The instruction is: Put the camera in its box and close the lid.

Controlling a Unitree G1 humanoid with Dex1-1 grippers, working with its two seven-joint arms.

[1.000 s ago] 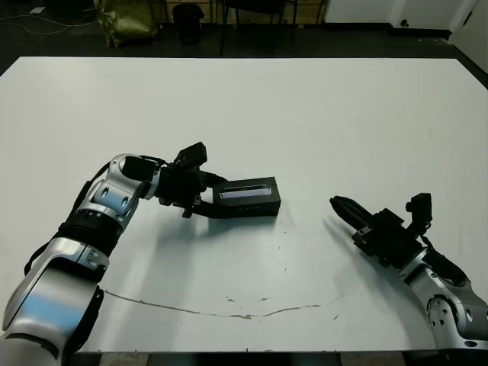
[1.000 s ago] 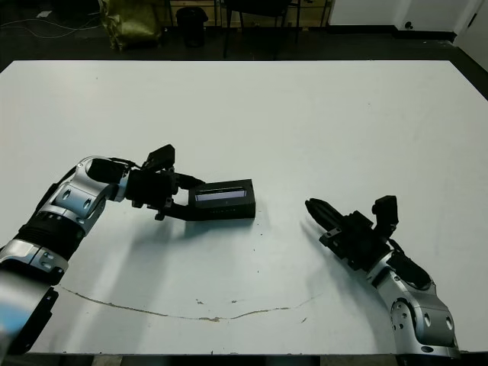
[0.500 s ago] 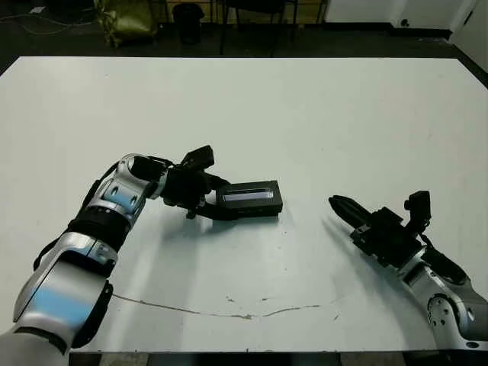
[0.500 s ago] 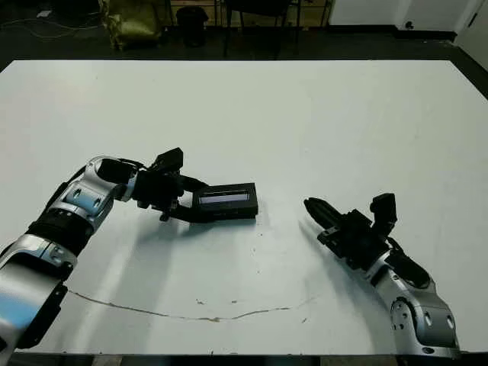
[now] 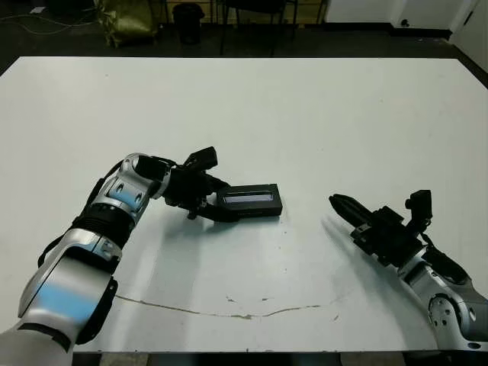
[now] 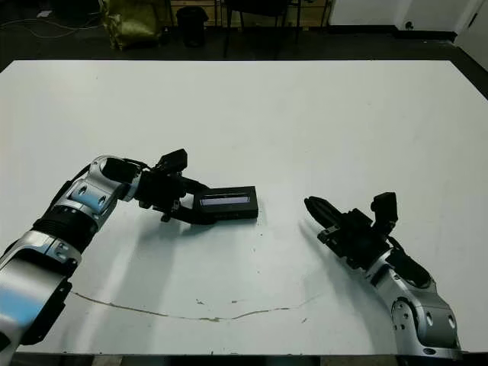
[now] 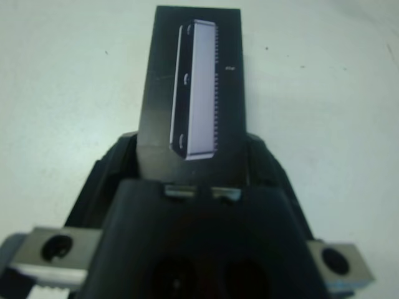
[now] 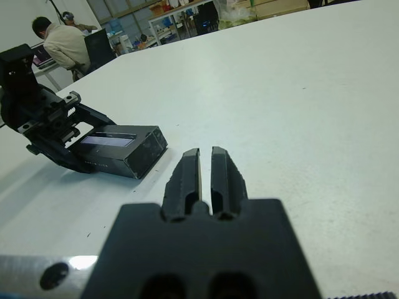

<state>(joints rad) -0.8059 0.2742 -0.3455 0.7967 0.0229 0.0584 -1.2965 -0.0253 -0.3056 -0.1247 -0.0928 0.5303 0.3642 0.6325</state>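
Note:
The lid, black with a greyish-lilac long panel, lies flat on the white table just left of centre. My left gripper is shut on the lid's left end, with a finger on each long side. The lid forms one closed black block on the table. The box's white-lined tray and the camera are hidden. My right gripper is shut with nothing in it. It hovers low over the table to the right of the block, well apart from it, pointing toward it.
A thin crack line runs across the table near its front edge. Beyond the table's far edge the floor is dark, with chairs and bags. A seated person shows in the background of the right wrist view.
The lid has settled from a tilted pose to lying flat and shifted slightly right with my left gripper. My left elbow has swung inward. The right arm has barely moved.

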